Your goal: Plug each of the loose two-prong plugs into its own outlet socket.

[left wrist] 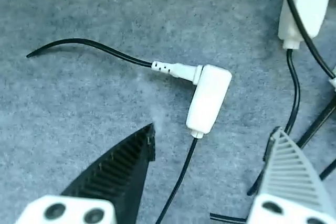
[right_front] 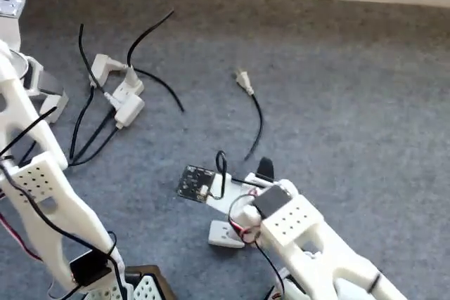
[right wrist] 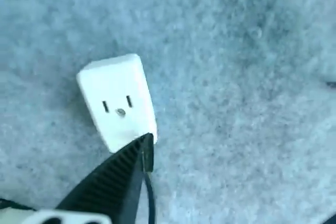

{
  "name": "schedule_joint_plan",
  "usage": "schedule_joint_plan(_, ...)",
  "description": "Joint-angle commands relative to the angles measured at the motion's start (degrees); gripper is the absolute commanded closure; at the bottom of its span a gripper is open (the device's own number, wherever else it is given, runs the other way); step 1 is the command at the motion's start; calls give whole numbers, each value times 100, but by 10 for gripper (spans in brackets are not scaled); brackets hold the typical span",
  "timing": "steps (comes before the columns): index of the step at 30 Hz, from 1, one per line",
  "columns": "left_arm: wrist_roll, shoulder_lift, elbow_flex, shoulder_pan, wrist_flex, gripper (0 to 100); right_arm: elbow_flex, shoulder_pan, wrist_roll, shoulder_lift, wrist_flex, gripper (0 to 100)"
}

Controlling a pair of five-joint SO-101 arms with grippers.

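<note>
Toward the far middle of the grey carpeted surface (right_front: pixel 365 103), a loose white two-prong plug on a black cord (right_front: pixel 244 81) lies well apart from both arms. White outlet block with two slots (right wrist: pixel 118 100) lies face-up just beside the right end effector (right wrist: pixel 140 153); that one is fully open. Left end effector (left wrist: pixel 211 132) is open, holding nothing, near a white corded socket (left wrist: pixel 209 98).
</note>
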Motion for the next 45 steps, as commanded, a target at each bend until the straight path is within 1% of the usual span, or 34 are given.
schedule_joint_plan(1,-44,-171,-233,154,44,670,303,-75,35,-347,-40,484)
schedule_joint_plan(5,-44,-163,-233,154,44,670,866,-66,18,-119,-919,484)
schedule_joint_plan(8,-44,-163,-224,136,53,670,980,-66,-316,295,-1420,484)
schedule_joint_plan(13,-62,-154,-224,163,299,670,541,-40,-378,1490,-1938,484)
schedule_joint_plan(17,-70,84,-259,171,299,670,-119,330,-378,2677,-2176,484)
schedule_joint_plan(19,-79,251,-242,215,299,670,-488,558,-378,3011,-2158,484)
schedule_joint_plan(22,-141,479,-259,242,316,670,-892,1015,-378,2738,-1789,484)
schedule_joint_plan(24,-431,558,-242,312,387,670,-1138,1323,-360,2176,-1358,484)
schedule_joint_plan(26,-501,523,-242,523,492,670,-1402,1648,-360,1367,-875,484)
schedule_joint_plan(28,-404,365,-277,760,501,670,-1754,2035,-369,479,-233,484)
schedule_joint_plan(31,-281,-277,-163,1191,527,671,-2246,2800,-369,-760,945,484)
schedule_joint_plan(33,-185,-796,312,1508,527,671,-2281,3336,-378,-1446,1437,484)
schedule_joint_plan(36,-193,-1701,1727,2229,527,677,-1613,4347,-378,-2193,1341,484)
schedule_joint_plan(38,-264,-2422,3055,2800,519,708,-1015,5138,-440,-2308,927,484)
schedule_joint_plan(41,-738,-3705,5121,3688,492,740,-22,6255,-1213,-2097,13,484)
schedule_joint_plan(43,-976,-4673,6422,4224,378,740,593,6712,-1565,-2018,-593,484)
schedule_joint_plan(45,-1222,-5657,7679,4593,26,739,1103,6905,-1600,-2053,-919,484)
